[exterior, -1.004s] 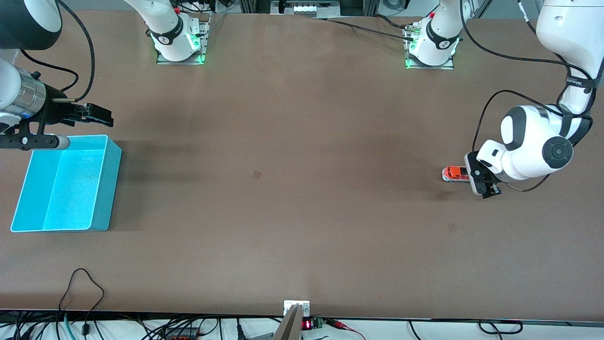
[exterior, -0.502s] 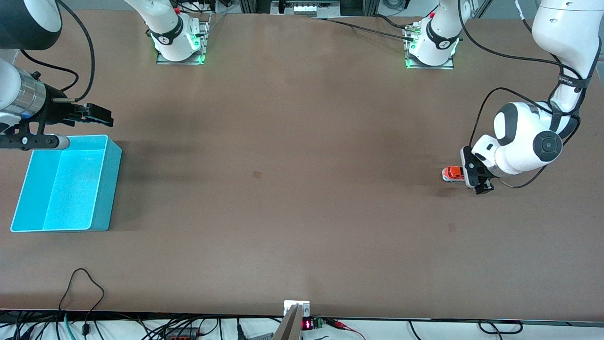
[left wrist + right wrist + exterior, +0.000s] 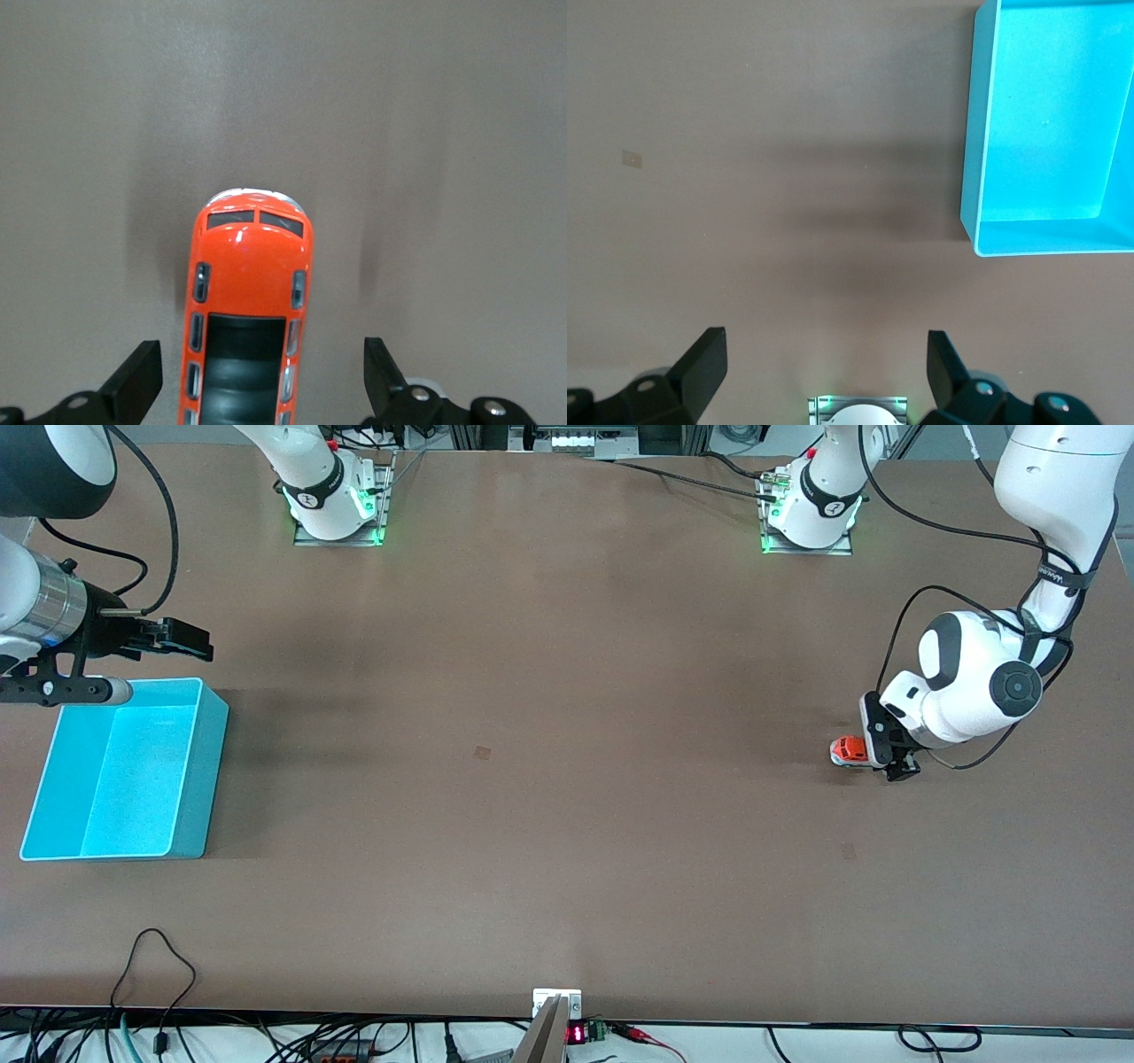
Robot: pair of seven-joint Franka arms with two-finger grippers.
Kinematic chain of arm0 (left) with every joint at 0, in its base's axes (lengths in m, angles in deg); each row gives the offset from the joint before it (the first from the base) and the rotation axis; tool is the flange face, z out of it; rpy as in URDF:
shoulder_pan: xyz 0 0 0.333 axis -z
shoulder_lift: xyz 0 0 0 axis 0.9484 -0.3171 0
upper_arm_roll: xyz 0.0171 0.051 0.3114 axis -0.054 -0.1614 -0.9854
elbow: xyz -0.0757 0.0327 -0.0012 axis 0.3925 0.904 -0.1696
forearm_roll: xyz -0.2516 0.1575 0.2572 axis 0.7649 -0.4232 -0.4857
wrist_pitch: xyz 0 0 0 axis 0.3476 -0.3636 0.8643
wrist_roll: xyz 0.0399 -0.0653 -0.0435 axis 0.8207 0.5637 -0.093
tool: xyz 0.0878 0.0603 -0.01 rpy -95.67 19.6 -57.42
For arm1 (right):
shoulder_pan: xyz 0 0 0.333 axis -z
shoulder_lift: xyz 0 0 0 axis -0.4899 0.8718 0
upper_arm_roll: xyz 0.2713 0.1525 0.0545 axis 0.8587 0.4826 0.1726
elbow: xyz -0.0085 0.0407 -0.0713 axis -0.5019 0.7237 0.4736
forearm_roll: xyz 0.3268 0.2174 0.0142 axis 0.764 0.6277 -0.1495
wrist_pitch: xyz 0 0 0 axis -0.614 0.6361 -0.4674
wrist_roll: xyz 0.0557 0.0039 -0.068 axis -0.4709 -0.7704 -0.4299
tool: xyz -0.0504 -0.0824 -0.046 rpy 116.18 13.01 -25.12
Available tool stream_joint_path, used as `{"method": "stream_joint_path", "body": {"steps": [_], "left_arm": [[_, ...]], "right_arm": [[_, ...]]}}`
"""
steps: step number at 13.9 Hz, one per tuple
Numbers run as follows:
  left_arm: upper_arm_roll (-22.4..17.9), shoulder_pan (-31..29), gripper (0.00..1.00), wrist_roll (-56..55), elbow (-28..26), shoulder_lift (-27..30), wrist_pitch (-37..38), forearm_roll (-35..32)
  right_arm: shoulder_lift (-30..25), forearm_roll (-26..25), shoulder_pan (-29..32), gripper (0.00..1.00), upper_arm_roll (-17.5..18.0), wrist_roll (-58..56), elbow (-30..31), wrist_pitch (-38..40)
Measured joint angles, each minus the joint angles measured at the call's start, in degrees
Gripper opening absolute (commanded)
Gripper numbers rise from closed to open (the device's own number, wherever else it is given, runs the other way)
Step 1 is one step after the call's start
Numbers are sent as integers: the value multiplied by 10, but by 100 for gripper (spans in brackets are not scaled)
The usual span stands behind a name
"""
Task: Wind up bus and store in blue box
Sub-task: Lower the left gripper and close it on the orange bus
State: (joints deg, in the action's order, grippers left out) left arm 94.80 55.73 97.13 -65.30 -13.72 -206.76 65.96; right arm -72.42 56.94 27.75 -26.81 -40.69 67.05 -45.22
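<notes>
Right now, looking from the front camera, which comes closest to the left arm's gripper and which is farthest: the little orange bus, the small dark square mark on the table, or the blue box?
1. The bus: on the table between the open jaws of the left gripper, at the left arm's end.
2. The dark square mark: mid-table.
3. The blue box: at the right arm's end, near the waiting right gripper.

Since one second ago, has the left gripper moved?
Yes. The open left gripper has shifted along the bus, toward the right arm's end of the table; less of the bus shows beside it now, and the bus itself stays put.
</notes>
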Motion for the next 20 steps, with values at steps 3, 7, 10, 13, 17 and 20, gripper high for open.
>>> {"method": "stream_joint_path", "body": {"steps": [3, 7, 10, 13, 17, 20], "left_arm": [[1, 0, 62, 14, 0, 6, -8, 0], [1, -1, 57, 20, 0, 7, -18, 0], [1, -3, 44, 21, -3, 7, -24, 0], [1, -5, 36, 22, -4, 10, -27, 0], [1, -5, 30, 23, -5, 10, -28, -4], [1, -5, 29, 23, -5, 10, -29, -11]], "right_arm": [[0, 0, 0, 100, 0, 0, 0, 1], [0, 0, 0, 100, 0, 0, 0, 2], [0, 0, 0, 100, 0, 0, 0, 2], [0, 0, 0, 100, 0, 0, 0, 2], [0, 0, 0, 100, 0, 0, 0, 2], [0, 0, 0, 100, 0, 0, 0, 2]]}}
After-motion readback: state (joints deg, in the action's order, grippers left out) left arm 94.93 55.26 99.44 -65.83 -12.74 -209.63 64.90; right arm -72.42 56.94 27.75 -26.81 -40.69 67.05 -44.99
